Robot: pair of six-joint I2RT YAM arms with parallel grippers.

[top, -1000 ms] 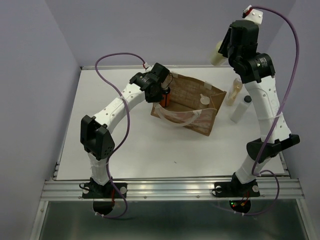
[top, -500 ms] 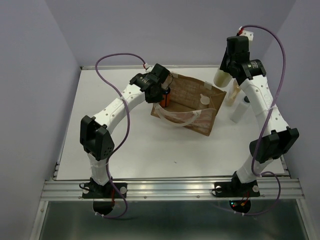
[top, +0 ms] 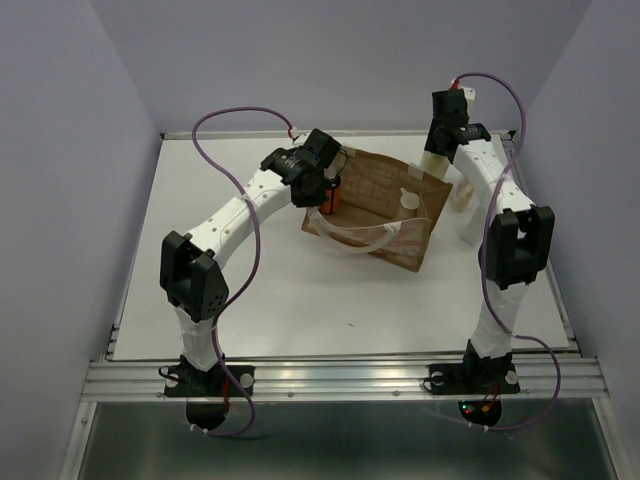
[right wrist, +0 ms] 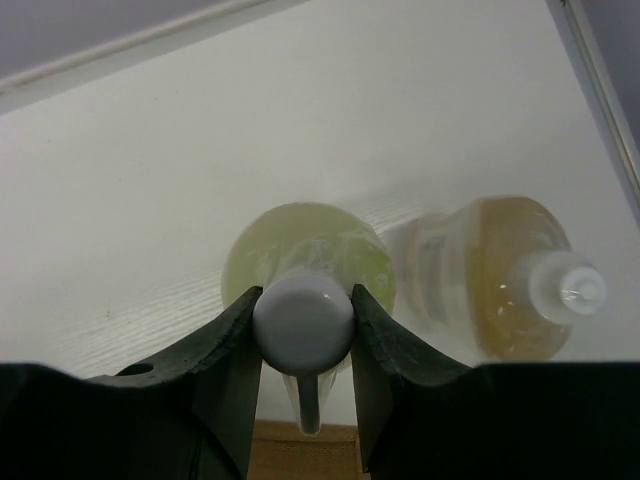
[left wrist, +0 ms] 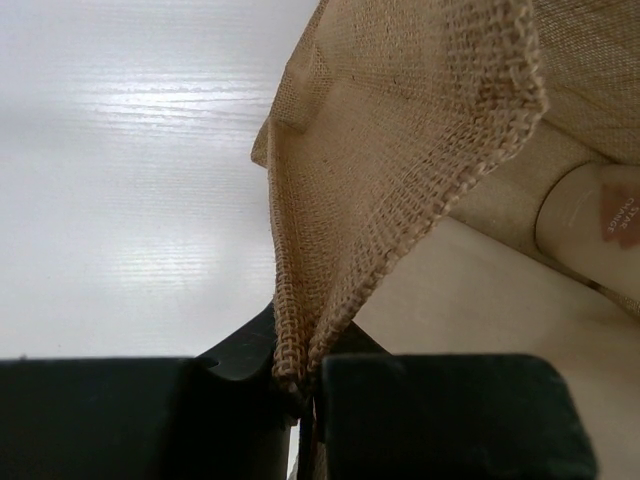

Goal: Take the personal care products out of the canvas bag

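Clamps the white domed cap of a pale yellow-green plastic bottle (right wrist: 305, 245) squarely between the two dark fingers (right wrist: 232, 345) of the right gripper (right wrist: 304, 322), one pad on each side, with the round body showing beyond the fingertips. Holds that bottle upright at the far right of the white table (top: 250, 280), outside the tan-brown woven canvas bag (top: 390, 215) and just past its far right corner; cannot tell from above whether the base touches the table. Shows just to the right of it, in the wrist view, an amber-orange translucent bottle (right wrist: 497, 285) with a clear-white cap, upright and apart from the fingers. Shows nearer the front, partly behind the right arm, a slim white bottle (top: 469, 229), also outside the bag. Pinches the bag's frayed woven rim tight between the closed fingers (left wrist: 440, 420) of the left gripper (left wrist: 298, 385), at the near left corner, with the burlap rising from the pads in a fold. Reveals inside the bag a beige rounded bottle (left wrist: 585, 225) against the pale lining, well apart from those fingers. Carries reddish lettering on its side, too blurred and cropped to read. Shows from above a white round cap (top: 408, 197) inside the open bag near its far wall, and a white looped handle (top: 352, 238) along the near left side. Cannot make out any writing on the yellow-green or amber-orange bottle from the wrist view.
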